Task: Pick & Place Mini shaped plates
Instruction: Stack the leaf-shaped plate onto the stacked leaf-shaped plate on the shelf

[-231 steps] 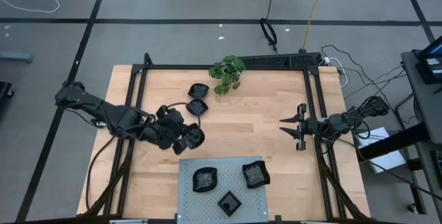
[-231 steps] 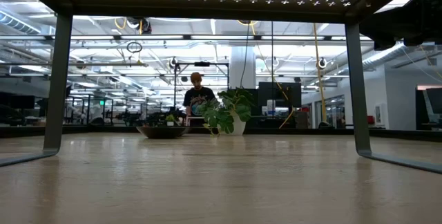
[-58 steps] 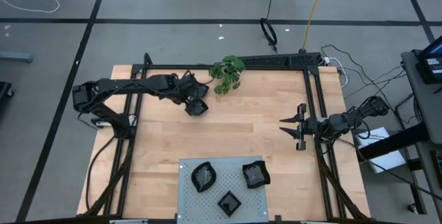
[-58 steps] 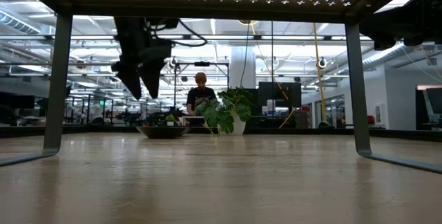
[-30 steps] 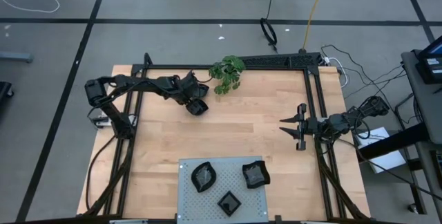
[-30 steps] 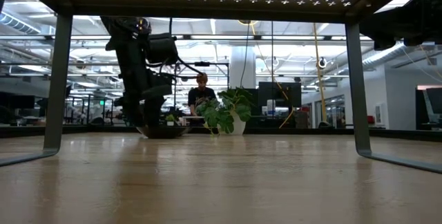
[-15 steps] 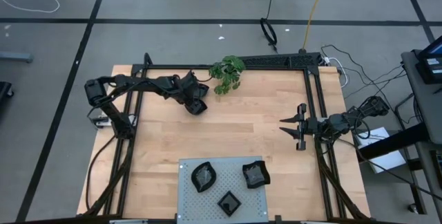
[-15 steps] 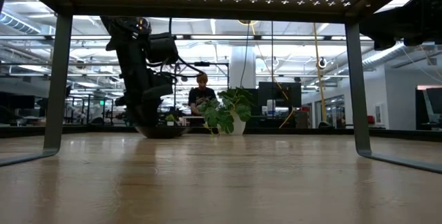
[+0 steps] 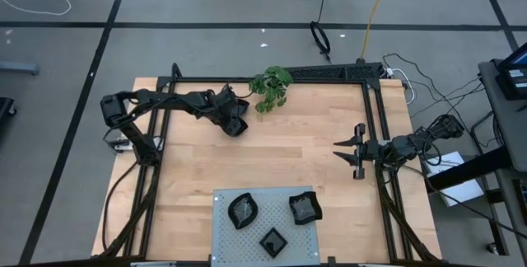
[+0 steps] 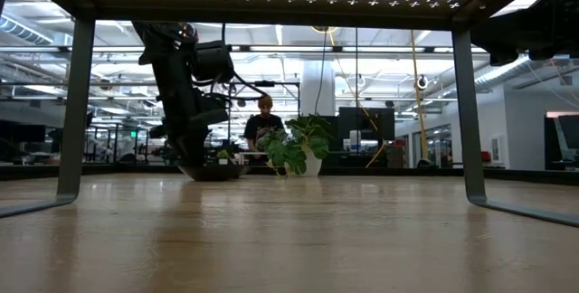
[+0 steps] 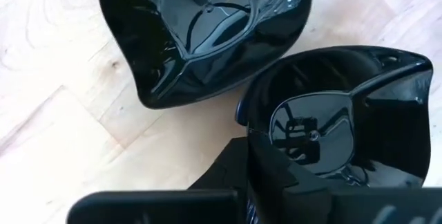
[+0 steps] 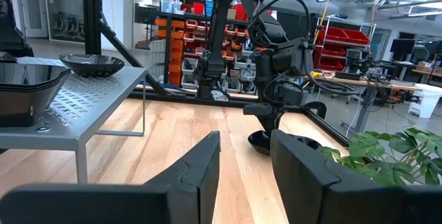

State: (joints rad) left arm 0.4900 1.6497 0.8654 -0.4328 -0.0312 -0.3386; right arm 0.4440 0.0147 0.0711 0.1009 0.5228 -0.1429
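Wooden table (image 9: 280,160), grey perforated panel (image 9: 224,242), plant (image 9: 272,87), black plates (image 11: 200,37)

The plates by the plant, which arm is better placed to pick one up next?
Left. Its pincer is down at the two plates beside the plant; the right pincer waits open at the table's right side.

txt: none legible — no labels/brands/nos. | signs: none readable

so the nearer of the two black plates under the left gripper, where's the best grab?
On its raised rim, from above. The nearer plate sits upright and open, shallow, with a thin upturned wall for the left gripper to pinch. Probably use the side facing away from the second plate, which sits close beside it.
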